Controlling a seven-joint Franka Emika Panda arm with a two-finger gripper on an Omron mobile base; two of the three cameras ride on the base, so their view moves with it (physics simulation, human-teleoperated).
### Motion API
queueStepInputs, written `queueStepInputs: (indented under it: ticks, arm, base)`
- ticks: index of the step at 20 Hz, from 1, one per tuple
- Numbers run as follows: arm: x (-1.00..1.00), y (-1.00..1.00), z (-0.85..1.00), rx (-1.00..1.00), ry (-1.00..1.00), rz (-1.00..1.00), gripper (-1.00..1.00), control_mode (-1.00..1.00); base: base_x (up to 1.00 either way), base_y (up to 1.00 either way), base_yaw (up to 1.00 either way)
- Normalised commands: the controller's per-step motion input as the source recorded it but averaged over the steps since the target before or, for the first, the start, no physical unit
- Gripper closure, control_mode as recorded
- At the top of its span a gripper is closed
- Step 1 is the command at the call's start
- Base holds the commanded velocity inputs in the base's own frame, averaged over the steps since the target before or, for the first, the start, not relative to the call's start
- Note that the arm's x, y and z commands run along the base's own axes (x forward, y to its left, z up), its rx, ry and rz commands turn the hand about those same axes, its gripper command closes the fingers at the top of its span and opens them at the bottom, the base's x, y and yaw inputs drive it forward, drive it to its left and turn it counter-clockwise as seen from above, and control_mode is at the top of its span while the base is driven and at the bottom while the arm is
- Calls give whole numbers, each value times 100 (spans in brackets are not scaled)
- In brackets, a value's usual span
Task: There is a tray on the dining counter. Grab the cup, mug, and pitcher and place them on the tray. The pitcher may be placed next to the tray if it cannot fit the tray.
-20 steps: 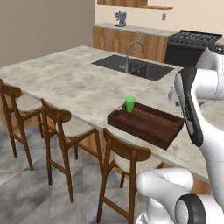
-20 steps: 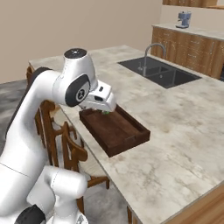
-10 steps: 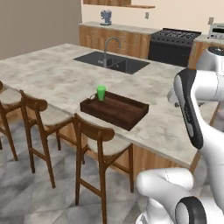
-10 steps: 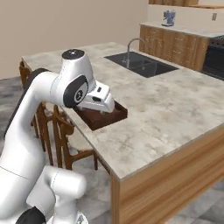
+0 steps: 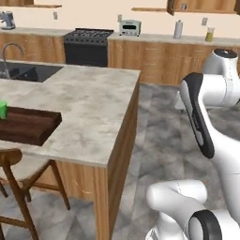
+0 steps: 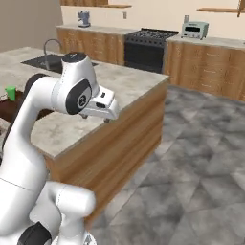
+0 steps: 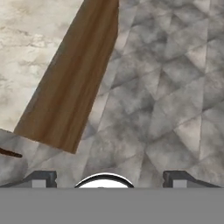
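On the dining counter (image 5: 89, 101), at nine o'clock in my left base view, the tray (image 5: 28, 125) sits near the front edge with the cup (image 5: 3, 108) already standing at its far left end. The right base view shows the same cup (image 6: 10, 92) at nine o'clock past the arm. Across the room at one o'clock, on the back wall counter (image 5: 187, 40), I make out a glass of orange-yellow liquid, likely the pitcher (image 5: 209, 33), just beside a grey metal cylinder (image 5: 178, 29). I cannot pick out the mug. The claw (image 7: 109, 179) looks down past the counter corner at grey floor tiles (image 7: 166, 109), its tips spread wide, carrying nothing. Risks I judge: mistaking the cylinder for the pitcher, and clipping the counter's corner with the arm while the base swings.
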Motion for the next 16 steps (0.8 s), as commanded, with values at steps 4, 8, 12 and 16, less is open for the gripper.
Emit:
queueStepInputs:
  ticks: [4,8,12,16]
  arm:
    - [0,0,0,0,0,0,-100,100]
    - [0,0,0,0,0,0,-100,100]
    - [0,0,0,0,0,0,-100,100]
    - [0,0,0,0,0,0,-100,100]
  base:
    - [6,-100,-78]
    - [64,-97,-54]
    - [100,-36,-8]
    - [100,-9,2]
